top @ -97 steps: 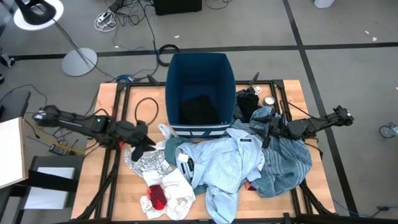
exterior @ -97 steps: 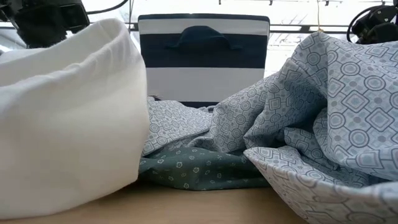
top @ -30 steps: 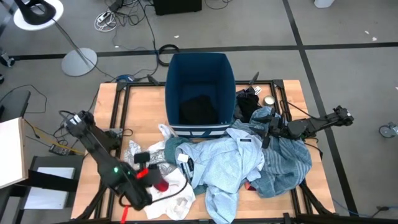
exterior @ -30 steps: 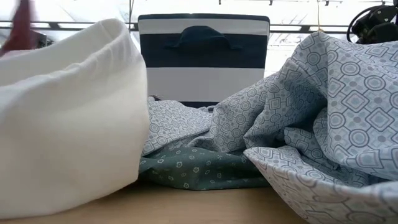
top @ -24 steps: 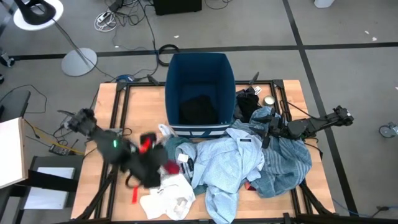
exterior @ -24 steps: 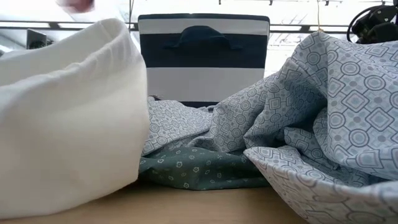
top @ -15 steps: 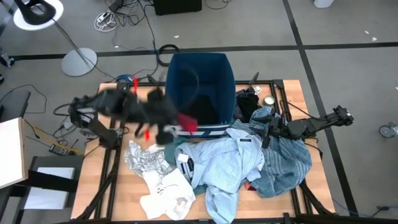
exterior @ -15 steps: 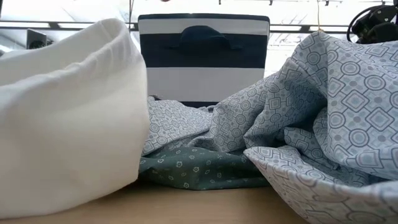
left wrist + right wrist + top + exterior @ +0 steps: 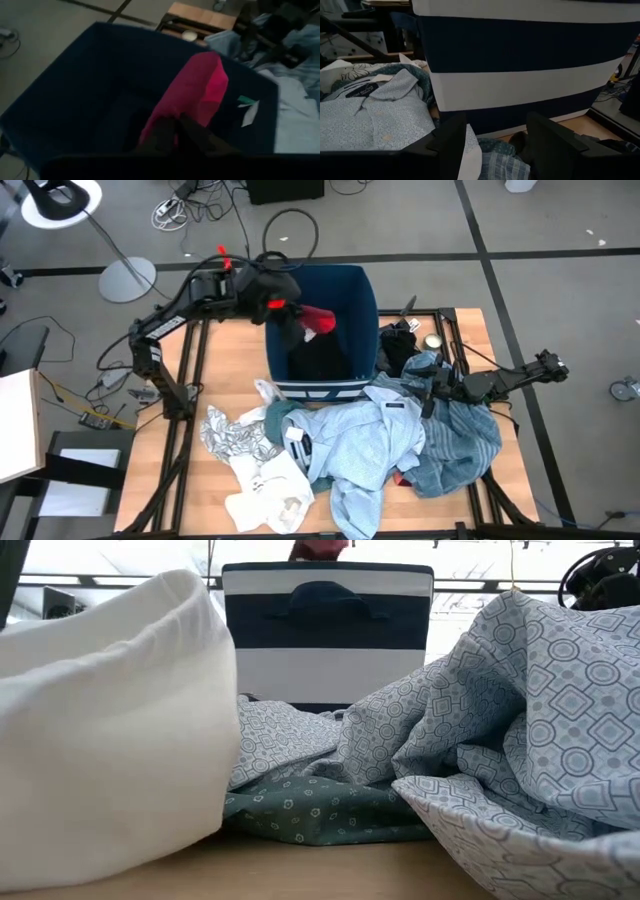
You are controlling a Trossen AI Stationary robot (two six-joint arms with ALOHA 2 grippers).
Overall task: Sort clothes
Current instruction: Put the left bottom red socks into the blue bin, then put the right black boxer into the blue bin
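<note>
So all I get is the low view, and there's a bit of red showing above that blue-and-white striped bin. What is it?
Observer: A small red cloth, at the left gripper above the dark blue fabric bin's open top.
Operator: Is anything inside the bin?
Observer: Yes, a black garment lies on its bottom.
Operator: And the other arm?
Observer: The right gripper waits open by the heaped clothes, on the bin's right.
</note>
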